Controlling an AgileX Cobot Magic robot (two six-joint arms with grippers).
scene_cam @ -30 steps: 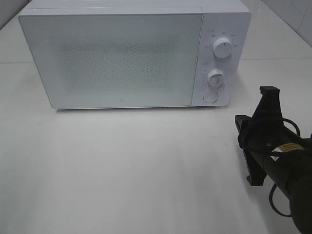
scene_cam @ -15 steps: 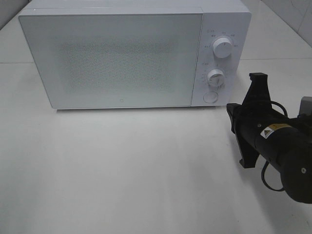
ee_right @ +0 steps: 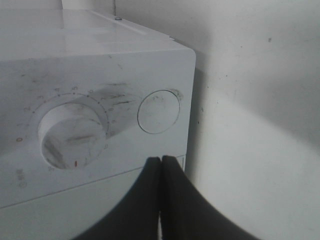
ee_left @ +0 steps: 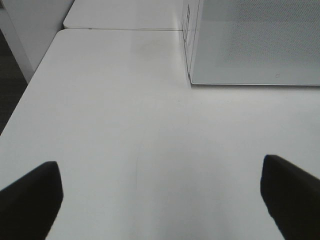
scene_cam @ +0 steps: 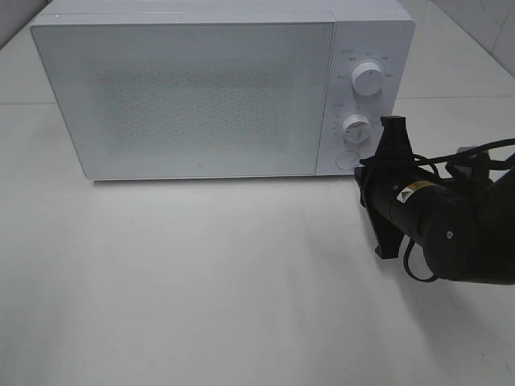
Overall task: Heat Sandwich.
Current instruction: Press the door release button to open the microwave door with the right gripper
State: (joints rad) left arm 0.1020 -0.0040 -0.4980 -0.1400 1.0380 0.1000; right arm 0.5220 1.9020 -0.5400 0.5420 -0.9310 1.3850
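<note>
The right tool (ee_right: 161,161), fingers pressed together, points just below the round button (ee_right: 158,111) on the white microwave (scene_cam: 193,96), whose door is shut. The left tool (ee_left: 160,200) hangs over the table (scene_cam: 201,281), fingers wide apart. The sandwich is in no view.

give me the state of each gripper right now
Left gripper: open, holding nothing.
Right gripper: shut, holding nothing, near the round button.

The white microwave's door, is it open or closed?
Shut. The speckled white door sits flush with the dial panel of the white box-shaped microwave; no gap shows.
</note>
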